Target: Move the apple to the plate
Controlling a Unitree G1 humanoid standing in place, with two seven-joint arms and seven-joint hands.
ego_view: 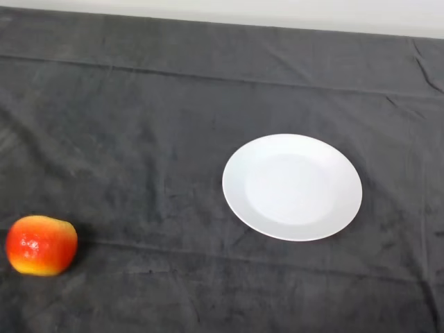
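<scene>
A red and yellow apple [41,245] rests on the dark cloth at the lower left of the head view. A round white plate [292,186] lies right of centre, with nothing on it. The apple and the plate are well apart, the apple to the plate's left and nearer to me.
The dark cloth [152,125] covers the whole table, with a few creases. The table's far edge runs along the top of the view against a pale wall [277,10].
</scene>
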